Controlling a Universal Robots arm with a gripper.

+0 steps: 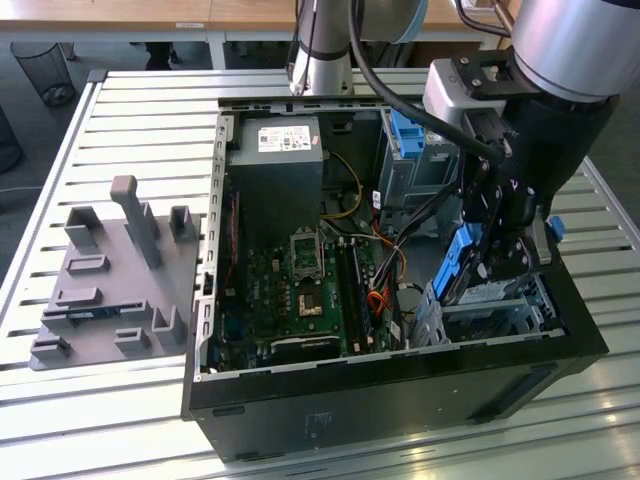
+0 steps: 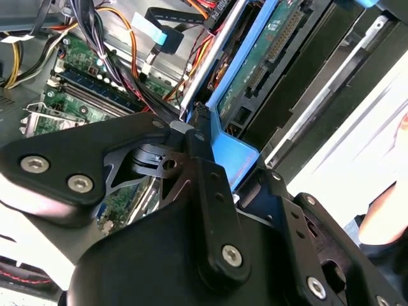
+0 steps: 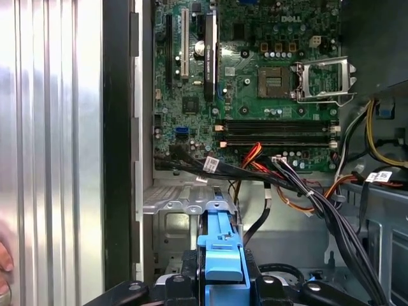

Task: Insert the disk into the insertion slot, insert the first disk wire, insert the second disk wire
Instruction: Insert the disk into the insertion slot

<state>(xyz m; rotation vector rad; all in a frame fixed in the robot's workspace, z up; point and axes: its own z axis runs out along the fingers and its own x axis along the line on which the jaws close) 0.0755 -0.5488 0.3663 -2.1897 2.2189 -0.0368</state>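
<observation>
My fingers [image 1: 490, 255] clamp the blue-railed disk [image 1: 458, 262], tilted steeply on end, just above the insertion slot [image 1: 505, 318] in the open computer case [image 1: 400, 385] on the slatted worktop [image 1: 130, 110].

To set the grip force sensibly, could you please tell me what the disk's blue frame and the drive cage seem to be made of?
The disk's blue frame looks like moulded plastic: uniform bright colour, a soft sheen and rounded moulded tabs. The drive cage appears to be bare sheet metal, probably steel, though the alloy cannot be told: it is silver-grey, with thin folded edges and punched holes.
</observation>
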